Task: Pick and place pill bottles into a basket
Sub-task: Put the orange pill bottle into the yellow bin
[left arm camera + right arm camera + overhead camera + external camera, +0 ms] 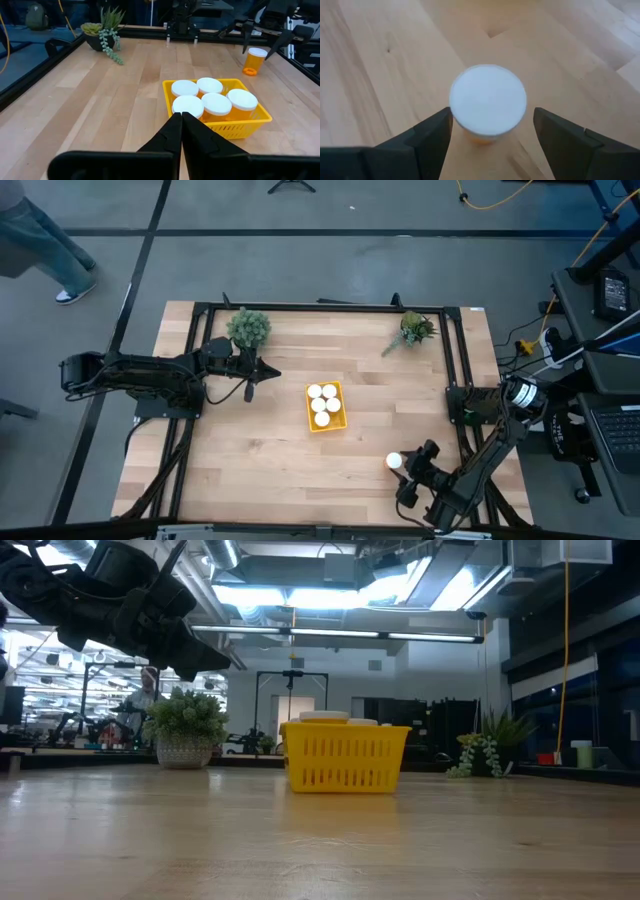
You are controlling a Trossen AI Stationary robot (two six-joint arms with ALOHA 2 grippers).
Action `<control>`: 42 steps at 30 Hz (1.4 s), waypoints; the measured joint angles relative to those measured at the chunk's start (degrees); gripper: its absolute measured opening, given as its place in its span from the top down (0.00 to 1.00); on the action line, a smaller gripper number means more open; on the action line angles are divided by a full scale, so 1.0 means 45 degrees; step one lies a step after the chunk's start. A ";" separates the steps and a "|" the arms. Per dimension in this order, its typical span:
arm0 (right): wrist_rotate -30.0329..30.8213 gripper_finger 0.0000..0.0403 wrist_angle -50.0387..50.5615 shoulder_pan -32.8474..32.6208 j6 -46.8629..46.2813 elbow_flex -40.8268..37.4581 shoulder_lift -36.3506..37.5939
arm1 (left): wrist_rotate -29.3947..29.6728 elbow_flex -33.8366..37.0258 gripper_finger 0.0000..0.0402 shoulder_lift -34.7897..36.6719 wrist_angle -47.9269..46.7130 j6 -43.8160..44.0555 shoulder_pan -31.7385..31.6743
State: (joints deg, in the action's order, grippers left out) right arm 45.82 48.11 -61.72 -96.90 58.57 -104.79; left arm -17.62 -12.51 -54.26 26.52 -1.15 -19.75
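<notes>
The yellow basket [326,420] stands at the table's middle with several white-capped orange pill bottles [322,404] upright inside; it also shows in the left wrist view [250,125] and the low view [345,765]. One more pill bottle [394,462] stands upright on the table near the front right; it also shows in the left wrist view [255,61]. My right gripper [492,131] is open above it, one finger on each side of its white cap [488,99], not touching. My left gripper [181,127] is shut and empty, above the table left of the basket [255,375].
A bushy green plant in a pot [248,328] stands at the far left beside my left arm. A smaller trailing plant [412,330] stands at the far right. A black frame [330,307] runs along the table's far and side edges. Bare wood lies around the basket.
</notes>
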 joint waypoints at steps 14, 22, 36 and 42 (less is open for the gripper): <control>0.0288 0.30 -0.0902 0.0448 0.0727 0.0000 0.0000 | -0.0002 0.0000 0.98 0.0003 -0.0026 -0.0005 0.0000; 0.0278 0.30 -0.0808 0.0608 0.0976 0.0000 0.0000 | 0.0000 0.0000 0.99 0.0003 -0.0335 -0.0010 0.0000; 0.0239 0.30 -0.0795 0.0608 0.0976 0.0000 0.0000 | -0.0001 0.0000 0.99 0.0000 -0.0335 -0.0010 0.0000; 0.0244 0.30 -0.0791 0.0608 0.0978 0.0000 0.0000 | -0.0002 0.0000 0.98 0.0003 -0.0335 -0.0010 0.0000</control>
State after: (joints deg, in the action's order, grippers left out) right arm 46.92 44.55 -58.98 -92.50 58.57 -104.79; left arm -17.63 -12.51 -54.25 25.02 -1.19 -19.75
